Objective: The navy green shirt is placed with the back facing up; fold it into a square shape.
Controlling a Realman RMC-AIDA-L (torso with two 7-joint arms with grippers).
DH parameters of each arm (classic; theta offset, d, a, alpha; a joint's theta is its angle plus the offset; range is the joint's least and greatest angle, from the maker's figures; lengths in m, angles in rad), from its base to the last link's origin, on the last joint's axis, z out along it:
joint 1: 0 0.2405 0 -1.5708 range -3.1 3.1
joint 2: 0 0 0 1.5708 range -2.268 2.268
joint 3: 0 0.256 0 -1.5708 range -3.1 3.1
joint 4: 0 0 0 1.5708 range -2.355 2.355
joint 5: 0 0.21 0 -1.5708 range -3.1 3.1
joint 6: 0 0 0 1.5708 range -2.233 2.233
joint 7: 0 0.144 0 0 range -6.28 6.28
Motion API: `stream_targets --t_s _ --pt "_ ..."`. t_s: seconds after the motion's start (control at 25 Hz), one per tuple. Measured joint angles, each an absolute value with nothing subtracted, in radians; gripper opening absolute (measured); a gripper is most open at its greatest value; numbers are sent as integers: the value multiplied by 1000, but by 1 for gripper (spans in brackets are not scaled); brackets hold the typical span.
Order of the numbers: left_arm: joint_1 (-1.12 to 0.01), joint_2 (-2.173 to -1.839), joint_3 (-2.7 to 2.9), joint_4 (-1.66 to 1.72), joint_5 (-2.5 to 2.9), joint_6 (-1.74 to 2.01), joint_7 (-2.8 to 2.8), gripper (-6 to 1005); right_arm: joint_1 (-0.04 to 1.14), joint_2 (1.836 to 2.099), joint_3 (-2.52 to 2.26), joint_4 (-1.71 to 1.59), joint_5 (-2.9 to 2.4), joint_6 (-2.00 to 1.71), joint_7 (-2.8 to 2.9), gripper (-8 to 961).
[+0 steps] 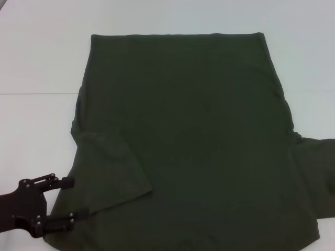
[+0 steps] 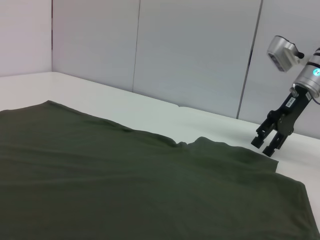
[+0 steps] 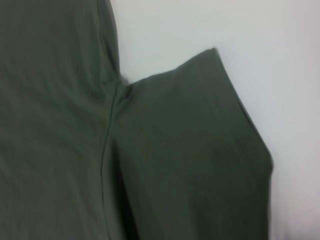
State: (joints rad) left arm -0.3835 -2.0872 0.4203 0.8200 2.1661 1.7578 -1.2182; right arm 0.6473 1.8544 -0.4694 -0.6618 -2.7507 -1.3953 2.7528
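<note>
On the white table (image 1: 36, 47), the navy green shirt (image 1: 199, 136) lies flat (left sleeve folded inward); both end effectors, left (image 1: 79, 197) and right (image 2: 266, 144), are open and hold nothing.

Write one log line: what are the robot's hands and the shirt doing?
navy green shirt: flat, left sleeve folded in, right out | left gripper: open beside sleeve | right gripper: above right sleeve

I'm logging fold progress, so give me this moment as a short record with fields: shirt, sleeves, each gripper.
shirt: navy green shirt lies flat on the white table
left sleeve: folded in over the body
right sleeve: spread out to the side
left gripper: open, at the folded sleeve's edge
right gripper: raised above the right sleeve, open
</note>
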Motion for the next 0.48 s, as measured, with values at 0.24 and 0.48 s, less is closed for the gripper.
stream_targets --t_s 0.24,0.48 --pt "-384 -2091 420 819 2166 1758 -1218 823 647 1862 -469 -661 -2751 -1385 2743 885" --pt "-386 -2092 416 820 2166 1758 -1218 823 648 1865 -469 -661 -2747 -1374 2738 885"
